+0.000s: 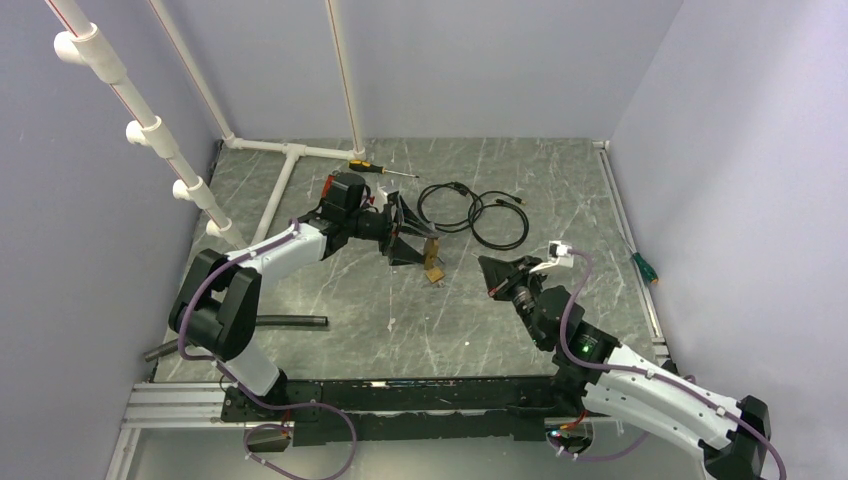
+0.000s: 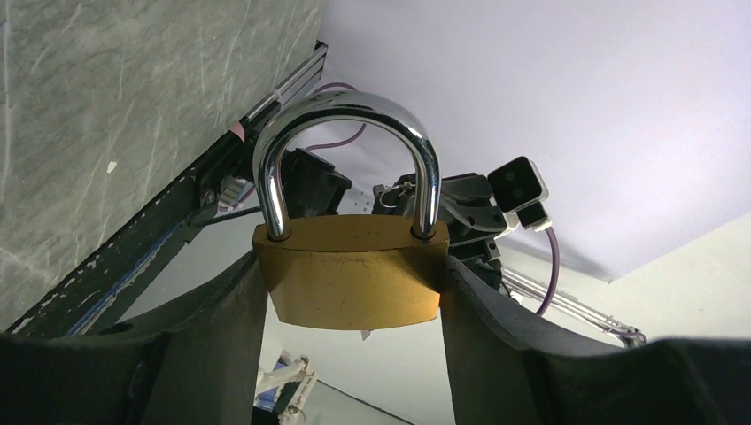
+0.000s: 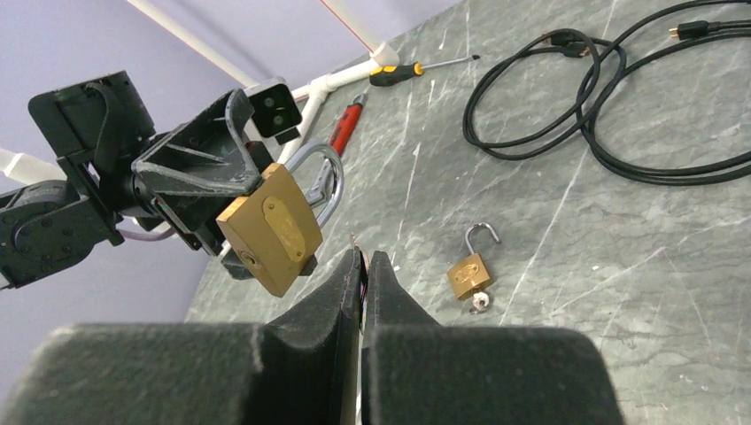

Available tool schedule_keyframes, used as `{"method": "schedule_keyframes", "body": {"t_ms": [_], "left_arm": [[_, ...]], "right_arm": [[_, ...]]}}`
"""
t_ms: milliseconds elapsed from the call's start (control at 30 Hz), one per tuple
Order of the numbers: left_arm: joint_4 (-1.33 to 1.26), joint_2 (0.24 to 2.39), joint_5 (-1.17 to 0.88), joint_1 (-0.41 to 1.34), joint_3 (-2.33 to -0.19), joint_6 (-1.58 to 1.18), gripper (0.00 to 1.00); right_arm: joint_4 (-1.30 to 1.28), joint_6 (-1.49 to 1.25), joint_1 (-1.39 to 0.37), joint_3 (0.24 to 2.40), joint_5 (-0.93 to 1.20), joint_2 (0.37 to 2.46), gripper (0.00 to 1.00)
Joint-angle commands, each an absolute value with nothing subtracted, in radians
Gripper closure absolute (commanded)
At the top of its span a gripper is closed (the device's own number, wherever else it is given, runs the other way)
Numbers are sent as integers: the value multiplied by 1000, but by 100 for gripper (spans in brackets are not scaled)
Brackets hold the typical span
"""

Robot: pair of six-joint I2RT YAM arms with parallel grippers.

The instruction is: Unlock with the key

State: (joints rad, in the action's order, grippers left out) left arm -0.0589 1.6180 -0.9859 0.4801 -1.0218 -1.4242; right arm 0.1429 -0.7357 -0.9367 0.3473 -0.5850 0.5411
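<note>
My left gripper (image 2: 352, 266) (image 1: 415, 238) is shut on a large brass padlock (image 2: 352, 279) and holds it by the sides of its body, above the table. Its chrome shackle (image 2: 345, 115) is closed. In the right wrist view the padlock (image 3: 270, 230) has its keyhole (image 3: 251, 258) turned toward my right gripper. My right gripper (image 3: 364, 257) (image 1: 488, 268) is shut on a thin key. Only the key's tip (image 3: 354, 241) sticks out past the fingers. It is to the right of the keyhole and apart from it.
A small brass padlock (image 3: 469, 274) (image 1: 433, 266) lies on the table with its shackle open and a key in it. A black cable (image 3: 567, 115) (image 1: 480, 215), a yellow-handled screwdriver (image 3: 416, 73), a red tool (image 3: 344, 128), a green screwdriver (image 1: 640, 265) and white pipes (image 1: 290, 170) lie around.
</note>
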Motion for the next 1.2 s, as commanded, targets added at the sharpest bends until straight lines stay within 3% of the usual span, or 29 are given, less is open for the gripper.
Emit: {"method": "schedule_keyframes", "body": {"t_ms": [0,267,700,1167], "left_arm": [[-107,1569,-1051,477,-1074,-1402,100],[-200,1570,-971,476,-1008,-1467,100],[-334,1559,-845,476,-922,-1582,100],[-353,1567,-821,456,-910,-1585,100]], "right_arm": [[213,-731,-939,348,-552,564,100],[344,-789,-943,342,-489,676,100],[484,-792,-1002,403,-555,883,100],[458,-780,-1023,426,-580,885,100]]}}
